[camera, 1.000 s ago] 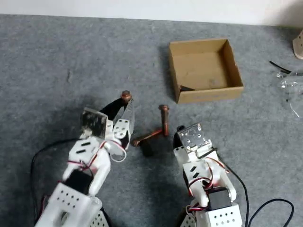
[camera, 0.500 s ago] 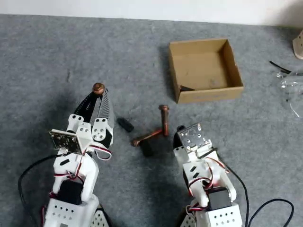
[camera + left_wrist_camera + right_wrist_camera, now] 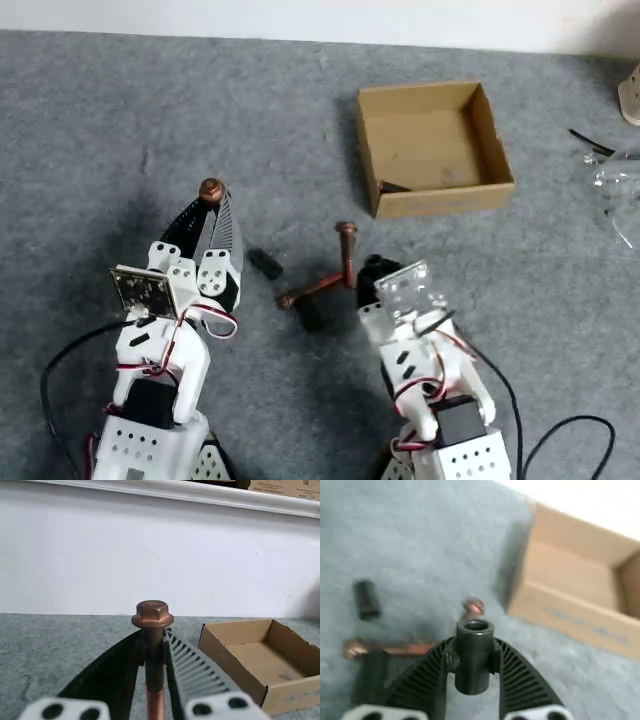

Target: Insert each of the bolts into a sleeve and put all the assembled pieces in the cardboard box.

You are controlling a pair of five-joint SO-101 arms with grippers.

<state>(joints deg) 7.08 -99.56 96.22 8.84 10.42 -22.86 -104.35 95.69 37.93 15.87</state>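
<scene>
High view: two arms sit side by side on a grey carpet, and the cardboard box is farther off, on the right arm's side.
Left pincer: clamped on a copper bolt, whose head pokes out past the fingertips.
Right pincer: clamped on a black sleeve, whose open hole points out past the fingertips.
Gap: the two held parts are well apart (a little heap of loose parts lies between the arms).
Loose parts: one straight bolt and one slanted bolt lie on the carpet with their ends touching. A short sleeve lies near them, and a second sleeve is right against the slanted bolt.
Box: open on top, with a small dark thing in its near corner. I cannot tell what that is.
Step now: I think the held bolt has to go into the held sleeve.
Risk one: if the bolt's end hits the sleeve's rim and not the hole, it could jam or push the sleeve crooked.
Risk two: both parts are round and smooth, so a bump could make one twist and drop.
Risk three: the right pincer hangs close to the loose bolts, so a low swing could knock them away.
</scene>
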